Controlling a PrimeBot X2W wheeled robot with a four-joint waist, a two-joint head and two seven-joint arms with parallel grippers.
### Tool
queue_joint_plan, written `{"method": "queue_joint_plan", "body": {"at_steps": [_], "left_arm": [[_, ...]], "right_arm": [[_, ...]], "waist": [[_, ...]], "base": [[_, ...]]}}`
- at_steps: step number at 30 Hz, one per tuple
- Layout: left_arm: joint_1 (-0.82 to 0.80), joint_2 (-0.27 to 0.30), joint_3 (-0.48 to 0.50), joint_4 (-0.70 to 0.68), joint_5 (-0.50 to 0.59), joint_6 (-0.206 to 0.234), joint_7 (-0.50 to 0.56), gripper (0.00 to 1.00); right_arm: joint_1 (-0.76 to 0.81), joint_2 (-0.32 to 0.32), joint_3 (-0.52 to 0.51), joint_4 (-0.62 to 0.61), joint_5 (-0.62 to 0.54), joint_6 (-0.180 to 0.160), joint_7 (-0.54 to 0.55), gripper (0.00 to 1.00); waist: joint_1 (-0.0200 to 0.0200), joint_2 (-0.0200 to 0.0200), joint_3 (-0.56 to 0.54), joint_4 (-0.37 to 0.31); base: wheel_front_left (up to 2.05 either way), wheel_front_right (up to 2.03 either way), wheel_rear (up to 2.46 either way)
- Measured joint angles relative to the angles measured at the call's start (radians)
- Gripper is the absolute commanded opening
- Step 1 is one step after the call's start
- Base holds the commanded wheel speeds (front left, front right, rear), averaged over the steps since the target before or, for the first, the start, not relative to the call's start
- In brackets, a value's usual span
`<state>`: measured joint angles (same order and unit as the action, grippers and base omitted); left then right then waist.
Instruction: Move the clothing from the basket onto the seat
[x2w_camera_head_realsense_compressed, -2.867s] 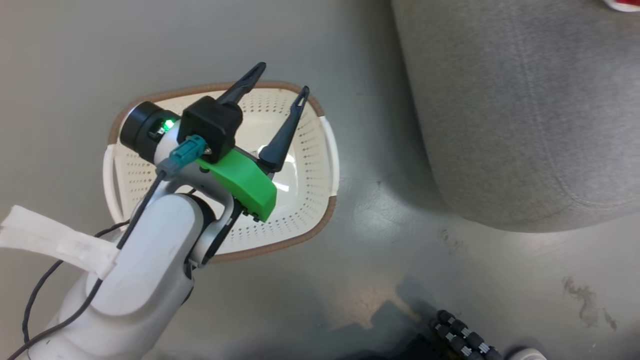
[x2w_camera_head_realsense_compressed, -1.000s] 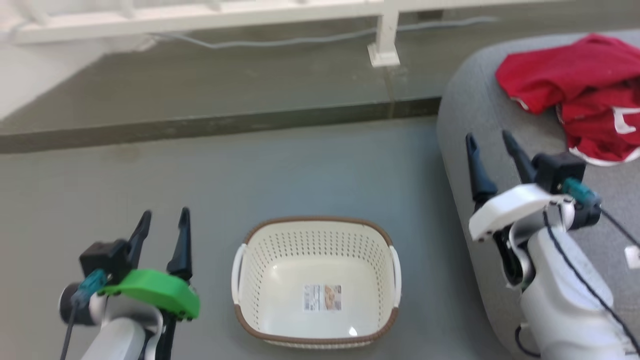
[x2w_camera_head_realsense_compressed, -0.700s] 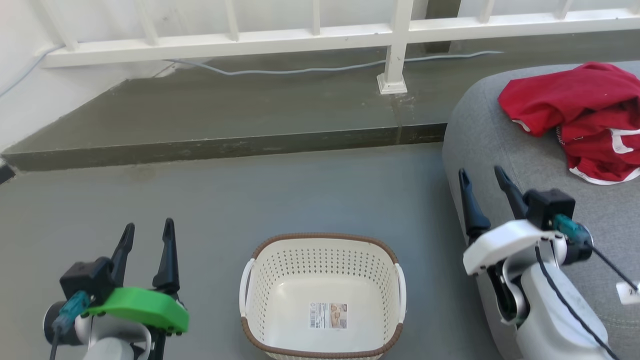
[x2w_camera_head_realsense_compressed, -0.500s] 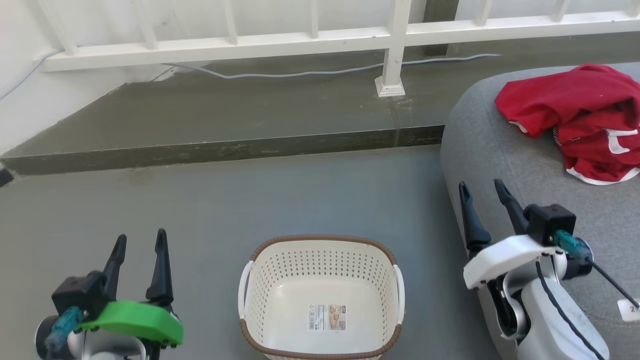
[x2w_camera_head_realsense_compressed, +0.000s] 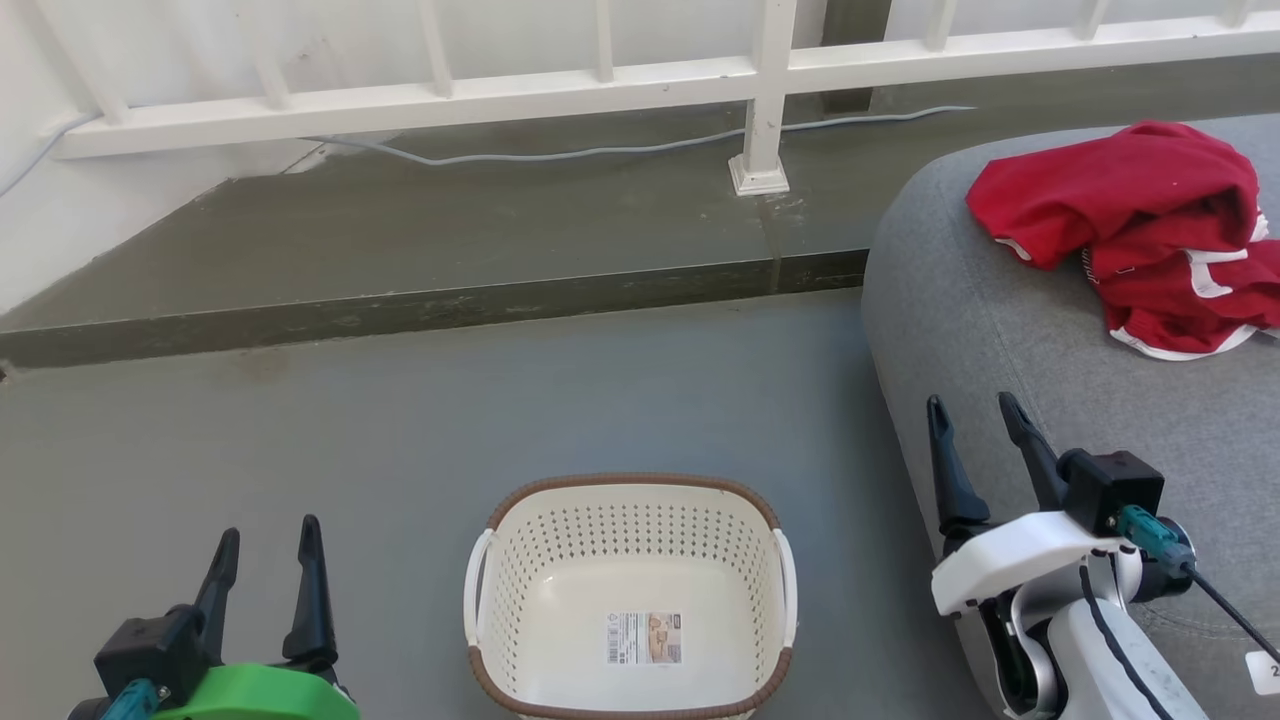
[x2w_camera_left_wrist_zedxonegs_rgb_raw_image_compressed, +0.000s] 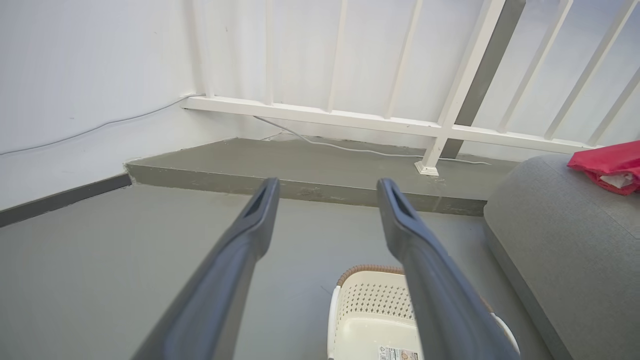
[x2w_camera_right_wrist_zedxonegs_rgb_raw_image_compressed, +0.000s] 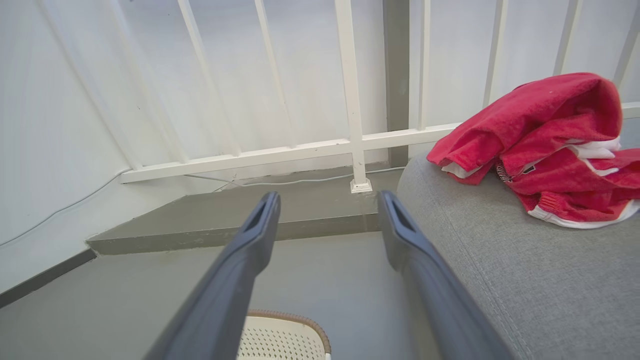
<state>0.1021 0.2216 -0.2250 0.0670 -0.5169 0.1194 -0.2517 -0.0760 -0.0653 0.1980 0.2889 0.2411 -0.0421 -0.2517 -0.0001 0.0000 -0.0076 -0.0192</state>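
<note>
The red clothing (x2w_camera_head_realsense_compressed: 1140, 230) with white trim lies crumpled on the grey seat (x2w_camera_head_realsense_compressed: 1020, 330) at the right, and appears again in the right wrist view as the clothing (x2w_camera_right_wrist_zedxonegs_rgb_raw_image_compressed: 545, 140) on the seat (x2w_camera_right_wrist_zedxonegs_rgb_raw_image_compressed: 525, 280). The cream basket (x2w_camera_head_realsense_compressed: 480, 590) stands on the floor at bottom centre, holding nothing but its label sticker. My left gripper (x2w_camera_head_realsense_compressed: 268, 545) is open at the lower left, left of the basket. My right gripper (x2w_camera_head_realsense_compressed: 970, 420) is open over the seat's left edge, well short of the clothing. Both wrist views show spread fingers with nothing between them.
A white railing (x2w_camera_head_realsense_compressed: 600, 85) runs along the back above a raised concrete step (x2w_camera_head_realsense_compressed: 450, 300). A grey cable (x2w_camera_head_realsense_compressed: 600, 150) lies on the step. A white wall (x2w_camera_left_wrist_zedxonegs_rgb_raw_image_compressed: 75, 75) closes the left side. Grey floor (x2w_camera_head_realsense_compressed: 500, 400) spreads between basket and step.
The camera has lifted from a close look down into the basket to a wide view. Both arms have drawn back and sunk lower in the picture. The clothing lies still on the seat.
</note>
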Motion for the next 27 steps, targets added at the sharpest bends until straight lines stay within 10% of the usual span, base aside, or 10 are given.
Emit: {"method": "queue_joint_plan", "body": {"at_steps": [26,27], "left_arm": [[0.05,-0.028,0.032,-0.054,0.06,0.0,0.0,1.0],[0.05,-0.029,0.032,-0.058,0.063,0.0,0.0,0.0]], "right_arm": [[0.046,0.003,-0.002,-0.069,0.0,-0.012,0.0,1.0],[0.046,0.003,-0.003,-0.071,0.0,-0.012,0.0,0.0]], "waist": [[0.0,0.0,0.008,-0.008],[0.0,0.0,0.009,-0.009]], "base": [[0.0,0.0,0.0],[0.0,0.0,0.0]]}}
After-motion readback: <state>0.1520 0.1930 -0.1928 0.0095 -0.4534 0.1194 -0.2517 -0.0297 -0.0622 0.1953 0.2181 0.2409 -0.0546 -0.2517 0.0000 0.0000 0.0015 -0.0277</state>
